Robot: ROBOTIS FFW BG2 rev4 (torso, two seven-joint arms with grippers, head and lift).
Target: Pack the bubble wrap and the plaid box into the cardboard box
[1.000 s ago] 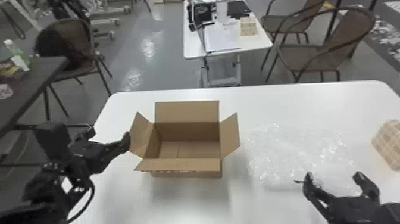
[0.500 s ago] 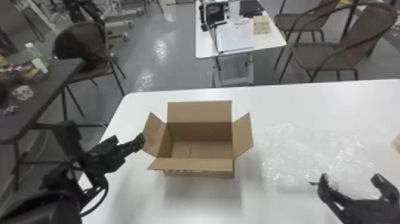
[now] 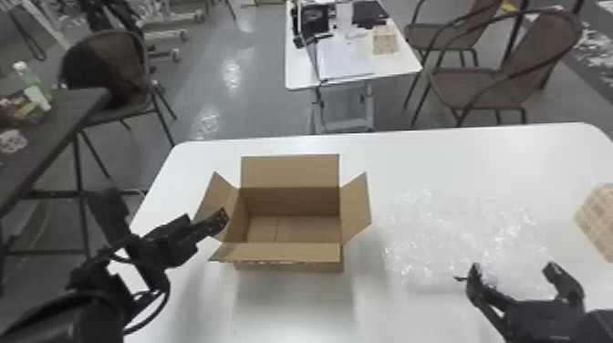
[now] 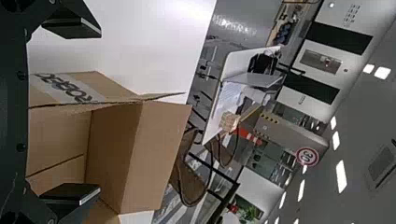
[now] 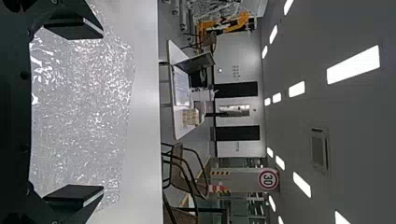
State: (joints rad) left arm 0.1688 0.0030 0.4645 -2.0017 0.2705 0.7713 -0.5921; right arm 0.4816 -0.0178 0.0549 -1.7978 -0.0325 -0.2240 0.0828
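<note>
Right hand (image 3: 513, 270): wide open, at the near side of the bubble wrap (image 3: 438, 237); whether it touches, I cannot tell.
Left hand (image 3: 221, 216): wide open, by the left flap of the cardboard box (image 3: 289, 173); contact unclear.
Bubble wrap: spread flat on the tabletop (image 3: 456, 164).
Cardboard box: upright, flaps spread, left of the wrap.
Plaid box (image 3: 598, 219): right of the wrap.

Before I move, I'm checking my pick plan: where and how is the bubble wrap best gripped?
Probably the near edge of the bubble wrap, pinched from the robot's side by the open right end effector: the wrap lies low, wide and crumpled, so should bunch easily.
</note>
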